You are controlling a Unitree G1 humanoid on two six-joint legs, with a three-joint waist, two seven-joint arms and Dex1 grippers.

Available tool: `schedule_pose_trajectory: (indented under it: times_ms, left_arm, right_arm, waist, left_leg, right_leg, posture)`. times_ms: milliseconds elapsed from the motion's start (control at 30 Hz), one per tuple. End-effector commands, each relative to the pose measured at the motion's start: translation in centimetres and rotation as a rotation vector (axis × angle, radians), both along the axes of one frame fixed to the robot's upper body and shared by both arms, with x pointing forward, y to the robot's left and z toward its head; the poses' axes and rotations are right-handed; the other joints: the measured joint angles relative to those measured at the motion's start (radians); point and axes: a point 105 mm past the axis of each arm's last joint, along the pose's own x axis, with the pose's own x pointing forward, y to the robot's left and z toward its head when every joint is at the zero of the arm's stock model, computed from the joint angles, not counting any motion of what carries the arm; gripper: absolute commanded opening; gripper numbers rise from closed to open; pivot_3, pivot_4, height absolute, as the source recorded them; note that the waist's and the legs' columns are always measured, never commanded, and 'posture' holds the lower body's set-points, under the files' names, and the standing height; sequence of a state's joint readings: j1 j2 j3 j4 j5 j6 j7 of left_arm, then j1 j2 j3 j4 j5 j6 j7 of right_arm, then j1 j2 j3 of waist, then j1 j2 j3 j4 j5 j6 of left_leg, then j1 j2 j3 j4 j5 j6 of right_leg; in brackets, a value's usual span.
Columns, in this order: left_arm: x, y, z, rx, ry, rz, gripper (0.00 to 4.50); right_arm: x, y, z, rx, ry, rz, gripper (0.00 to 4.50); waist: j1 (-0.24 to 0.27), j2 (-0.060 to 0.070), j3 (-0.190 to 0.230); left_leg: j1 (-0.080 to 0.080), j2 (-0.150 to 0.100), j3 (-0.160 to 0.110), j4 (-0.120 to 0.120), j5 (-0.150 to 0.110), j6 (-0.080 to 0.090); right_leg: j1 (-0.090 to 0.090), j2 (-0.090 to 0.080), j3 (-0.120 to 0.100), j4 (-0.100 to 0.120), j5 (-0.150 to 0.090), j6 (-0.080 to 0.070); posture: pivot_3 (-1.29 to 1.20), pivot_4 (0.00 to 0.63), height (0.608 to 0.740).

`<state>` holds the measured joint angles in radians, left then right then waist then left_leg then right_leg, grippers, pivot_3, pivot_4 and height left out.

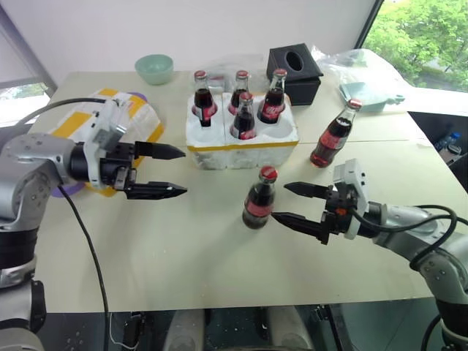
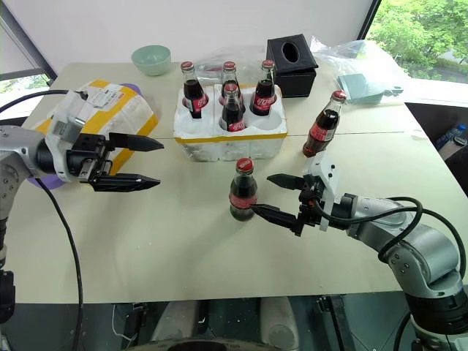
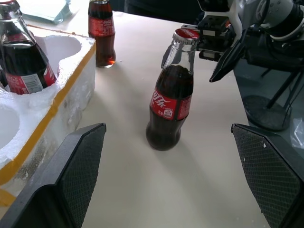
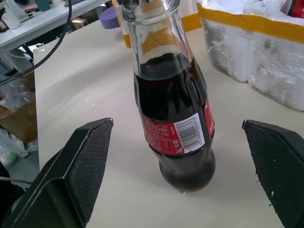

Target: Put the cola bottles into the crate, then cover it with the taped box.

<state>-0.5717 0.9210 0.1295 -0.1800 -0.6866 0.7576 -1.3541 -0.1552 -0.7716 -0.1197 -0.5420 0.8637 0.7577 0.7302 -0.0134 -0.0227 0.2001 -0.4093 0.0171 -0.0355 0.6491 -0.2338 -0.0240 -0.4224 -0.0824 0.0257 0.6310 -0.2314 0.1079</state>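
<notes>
You see the nearest cola bottle [image 4: 173, 118] with its cap cut off by the right wrist view's edge, the lower halves of four bottles [image 1: 241, 117] hidden in the crate [image 1: 241, 146], and the purple plate [image 1: 69, 190] mostly covered by the taped box [image 1: 110, 121].

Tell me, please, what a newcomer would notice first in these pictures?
Probably the white crate at the table's middle, with four cola bottles in its wells. In front of it one bottle stands alone, the open right gripper beside it, and another bottle stands right of the crate.

Silver arms, black cables
</notes>
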Motion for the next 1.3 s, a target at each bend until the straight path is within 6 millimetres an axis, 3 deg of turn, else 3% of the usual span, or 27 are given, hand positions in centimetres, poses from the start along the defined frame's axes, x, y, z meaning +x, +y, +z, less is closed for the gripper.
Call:
schedule_pose_trajectory:
  times_ms: [33,200,333,700,1100,1300]
  left_arm:
    - [-0.6,-0.7,-0.3,0.014,-0.004,-0.053,4.43]
    - [-0.9,-1.7,-2.1,0.057,0.024,-0.133,4.43]
    - [-0.2,-3.8,-3.5,0.046,0.038,-0.208,4.43]
    - [1.9,-8.0,-5.1,0.001,0.027,-0.286,4.43]
    - [3.5,-10.3,-6.4,-0.006,0.018,-0.284,4.43]
    - [3.7,-9.6,-6.2,0.020,0.029,-0.326,4.43]
  right_arm:
    - [-0.4,-0.2,1.0,0.000,-0.041,0.007,4.50]
    - [-1.2,-0.6,1.8,0.002,-0.053,0.027,4.50]
    - [-2.8,-1.1,2.6,-0.015,-0.065,0.058,4.50]
    - [-4.8,-2.5,3.9,-0.038,-0.071,0.016,4.50]
    - [-5.1,-3.0,4.4,-0.025,-0.076,-0.033,4.50]
    - [-5.3,-3.1,4.7,-0.028,-0.083,-0.043,4.50]
  waist:
    - [0.000,0.000,0.000]
    - [0.003,0.000,0.000]
    - [0.006,0.000,0.000]
    - [0.002,-0.001,0.000]
    - [0.004,-0.001,0.000]
    - [0.003,-0.001,0.000]
  left_leg:
    - [0.000,0.000,0.000,0.000,0.000,0.000]
    - [0.000,0.000,0.000,0.000,0.000,0.000]
    - [0.000,0.000,0.000,0.000,0.000,0.000]
    - [0.000,0.000,0.000,0.000,0.000,0.000]
    - [0.000,0.000,0.000,0.000,0.000,0.000]
    - [0.000,0.000,0.000,0.000,0.000,0.000]
  right_leg:
    - [0.000,0.000,0.000,0.000,0.000,0.000]
    - [0.000,0.000,0.000,0.000,0.000,0.000]
    - [0.000,0.000,0.000,-0.001,0.000,0.000]
    - [0.001,0.000,0.000,-0.001,0.000,0.000]
    - [0.001,0.000,0.000,-0.001,0.000,0.000]
    - [0.001,0.000,0.000,-0.001,0.000,0.000]
  posture:
    - [0.00,0.150,0.739]
    - [0.00,0.150,0.739]
    - [0.00,0.150,0.739]
    - [0.00,0.150,0.739]
    - [0.00,0.150,0.739]
    - [0.00,0.150,0.739]
